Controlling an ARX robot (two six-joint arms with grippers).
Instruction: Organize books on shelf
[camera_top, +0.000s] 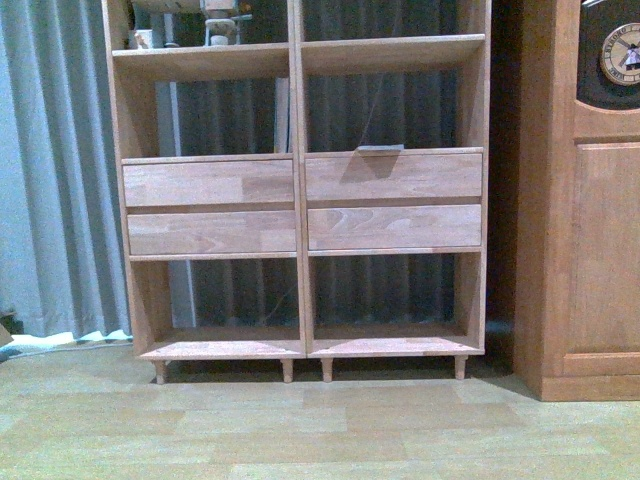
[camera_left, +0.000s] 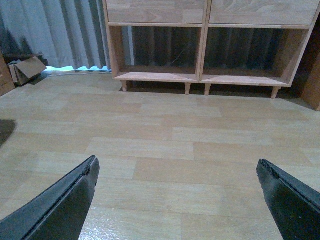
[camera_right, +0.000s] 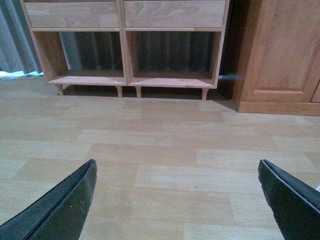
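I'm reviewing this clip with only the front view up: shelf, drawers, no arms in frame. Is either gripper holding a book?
Observer: No. The left wrist view shows the left gripper with its jaws wide apart and only floor between them.
Operator: And the right one?
Observer: The right gripper also has its jaws open with nothing in them, and it faces the shelf.
Operator: Is any book lying on the floor?
Observer: None shows in either wrist view. The left wrist view only shows a cardboard box on the floor by the curtain.
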